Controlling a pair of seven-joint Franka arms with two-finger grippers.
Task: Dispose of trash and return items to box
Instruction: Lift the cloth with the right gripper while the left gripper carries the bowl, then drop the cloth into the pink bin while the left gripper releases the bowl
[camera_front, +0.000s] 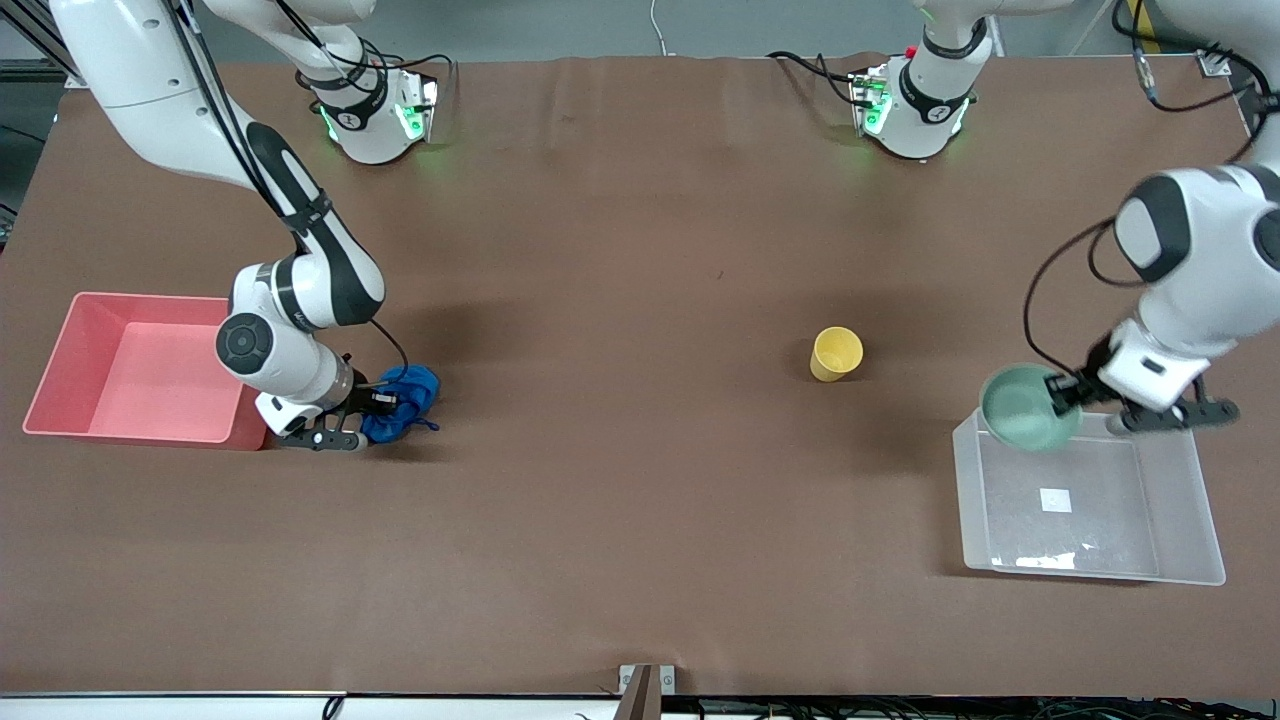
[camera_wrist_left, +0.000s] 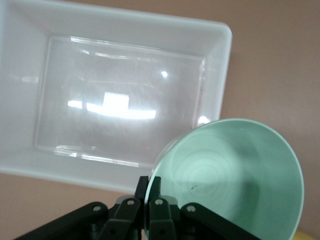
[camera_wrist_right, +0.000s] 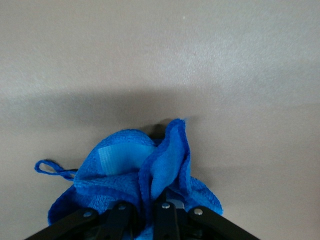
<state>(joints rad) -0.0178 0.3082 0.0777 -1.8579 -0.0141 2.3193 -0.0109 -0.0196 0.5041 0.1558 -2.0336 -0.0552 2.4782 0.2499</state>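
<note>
A: What are we doing on the right arm's end of the table?

B: We are pinching the blue cloth (camera_front: 403, 402) with the right gripper (camera_front: 372, 403). Its fingers are clenched on a fold of the wad, which is lying on the table just beside the pink bin (camera_front: 60, 362), at the corner nearer the front camera. We judge this to be the trash step, with the grasp made and the lift not yet begun.

A: And the left arm?

B: We are holding the mint-green bowl (camera_front: 1028, 407) by its rim in the left gripper (camera_front: 1068, 392), jaws clamped tight on the thin wall. The bowl is about upright, hanging over the clear box (camera_front: 1190, 505) at the corner nearest the yellow cup. In the left wrist view the box's bottom, with its white label (camera_wrist_left: 116, 104), is showing bare.

A: So what are the next moves asking of us?

B: For the cloth, we are thinking a lift high enough to clear the bin's wall, then a short carry over it before letting go. For the bowl, a move further over the box's middle and lower, so it is not catching the rim.

A: And the yellow cup (camera_front: 835, 354)?

B: It is waiting untouched on the open table, well apart from the box, toward the middle.
</note>
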